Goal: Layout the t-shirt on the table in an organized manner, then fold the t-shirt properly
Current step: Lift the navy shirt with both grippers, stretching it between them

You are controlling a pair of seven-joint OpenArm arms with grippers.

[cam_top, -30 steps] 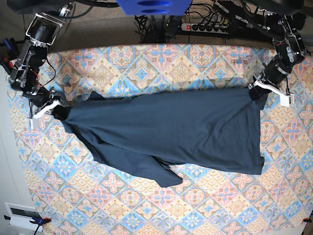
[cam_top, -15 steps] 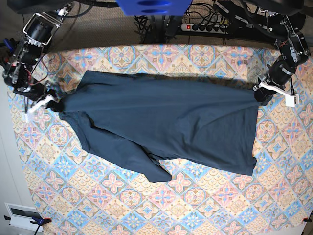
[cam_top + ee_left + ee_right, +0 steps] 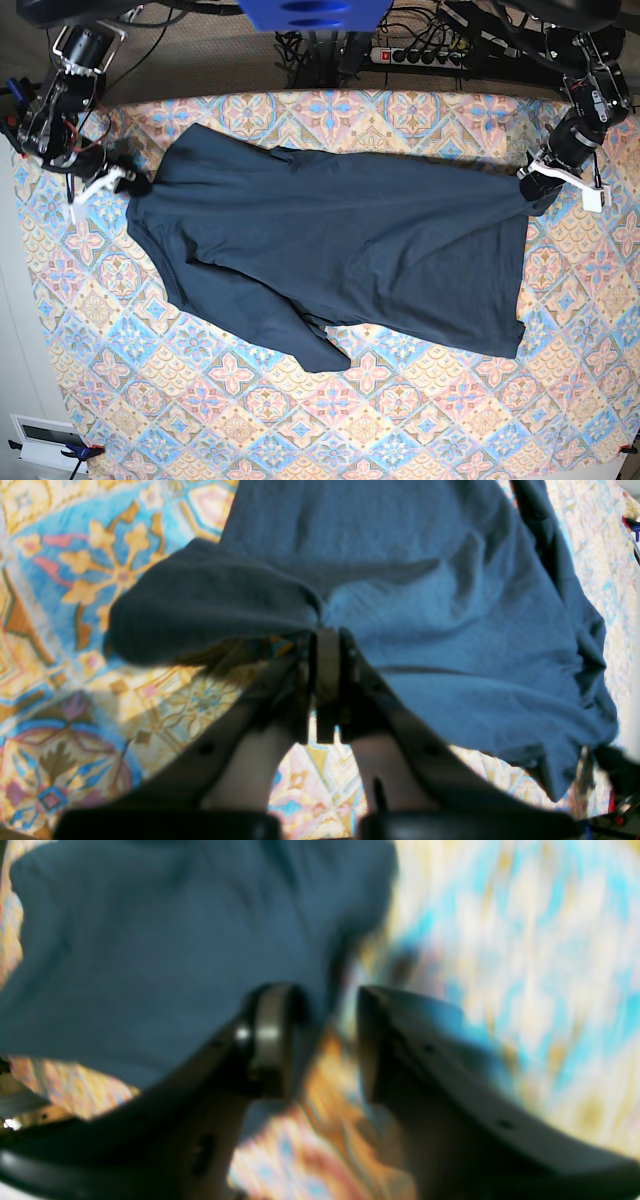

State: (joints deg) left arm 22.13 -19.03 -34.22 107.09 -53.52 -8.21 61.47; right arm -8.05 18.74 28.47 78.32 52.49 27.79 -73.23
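Observation:
The dark navy t-shirt [image 3: 340, 240] lies spread lengthwise across the patterned table [image 3: 400, 420], with a folded flap near the front middle. On the right of the base view, my left gripper [image 3: 537, 185] is shut on the shirt's far right corner. The left wrist view shows the left gripper [image 3: 327, 642] pinched together on a bunched cloth edge of the t-shirt [image 3: 425, 580]. My right gripper [image 3: 127, 184] sits at the shirt's left end. In the blurred right wrist view the right gripper [image 3: 320, 1040] has its jaws apart, the t-shirt [image 3: 150, 940] edge hanging loosely by them.
A power strip [image 3: 420, 55] with cables lies beyond the table's far edge, beside a blue mount [image 3: 310, 12]. A small white box [image 3: 45, 440] sits off the front left corner. Bare patterned cloth shows all along the front of the table.
My right gripper has moved toward the far edge and its jaws have parted. The shirt's left end shifted up with it and now lies flatter. The left gripper barely moved, still shut.

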